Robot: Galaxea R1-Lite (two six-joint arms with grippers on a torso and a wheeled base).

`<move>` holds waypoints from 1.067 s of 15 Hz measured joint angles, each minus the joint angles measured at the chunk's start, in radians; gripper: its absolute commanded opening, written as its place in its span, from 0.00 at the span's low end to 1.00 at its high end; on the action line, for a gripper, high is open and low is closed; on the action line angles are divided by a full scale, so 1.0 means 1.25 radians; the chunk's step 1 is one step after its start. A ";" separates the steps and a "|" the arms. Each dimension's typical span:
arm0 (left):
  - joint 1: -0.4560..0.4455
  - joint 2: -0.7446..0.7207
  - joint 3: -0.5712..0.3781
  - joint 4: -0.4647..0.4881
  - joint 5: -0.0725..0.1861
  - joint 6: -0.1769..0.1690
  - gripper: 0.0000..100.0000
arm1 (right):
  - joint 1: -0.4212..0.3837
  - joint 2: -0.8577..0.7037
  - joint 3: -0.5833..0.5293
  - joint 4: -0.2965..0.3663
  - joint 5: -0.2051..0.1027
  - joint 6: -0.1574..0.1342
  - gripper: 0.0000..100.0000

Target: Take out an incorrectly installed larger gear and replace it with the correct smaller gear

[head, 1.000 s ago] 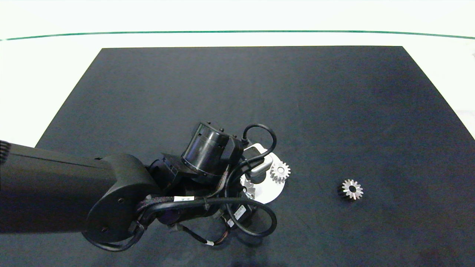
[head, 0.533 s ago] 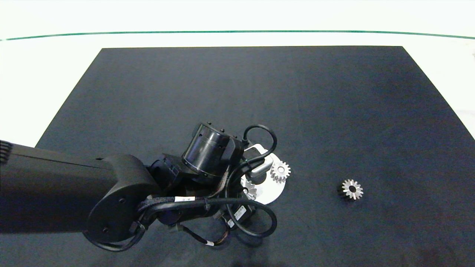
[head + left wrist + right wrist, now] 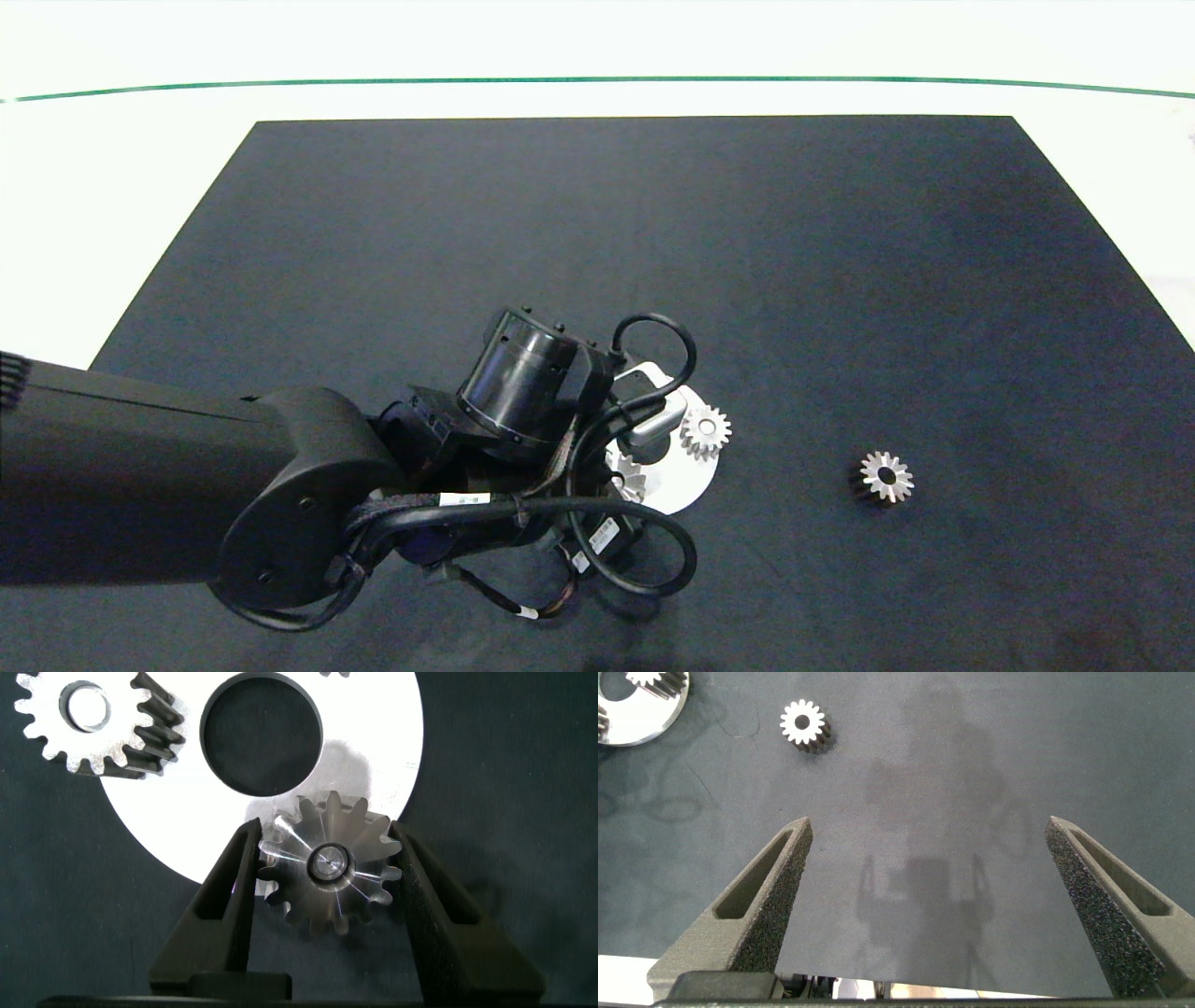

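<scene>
In the left wrist view the larger gear (image 3: 329, 863), bright-faced with long pointed teeth, sits on a pin at the rim of the white round plate (image 3: 374, 728). My left gripper (image 3: 329, 873) is shut on it, its fingers (image 3: 229, 891) pressing the teeth from both sides. In the head view the left arm (image 3: 280, 485) covers that spot. The smaller gear (image 3: 885, 476) lies loose on the black mat, right of the plate (image 3: 686, 485), and also shows in the right wrist view (image 3: 803, 723). My right gripper (image 3: 929, 859) hangs open over bare mat, apart from that gear.
Another small gear (image 3: 705, 431) (image 3: 93, 719) sits on the plate beside a large round hole (image 3: 262, 733). A further gear (image 3: 627, 478) peeks out under the left arm's cables. The black mat (image 3: 653, 233) lies on a white table.
</scene>
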 measured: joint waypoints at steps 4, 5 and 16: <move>-0.010 -0.007 -0.010 0.004 0.000 0.001 0.34 | 0.000 0.000 0.000 0.000 0.000 0.000 1.00; -0.010 -0.009 -0.012 0.004 0.001 0.002 0.34 | 0.000 0.000 -0.001 0.000 0.000 0.000 1.00; -0.026 -0.070 -0.015 0.020 0.002 0.002 0.34 | 0.000 -0.005 -0.004 0.000 0.000 -0.001 1.00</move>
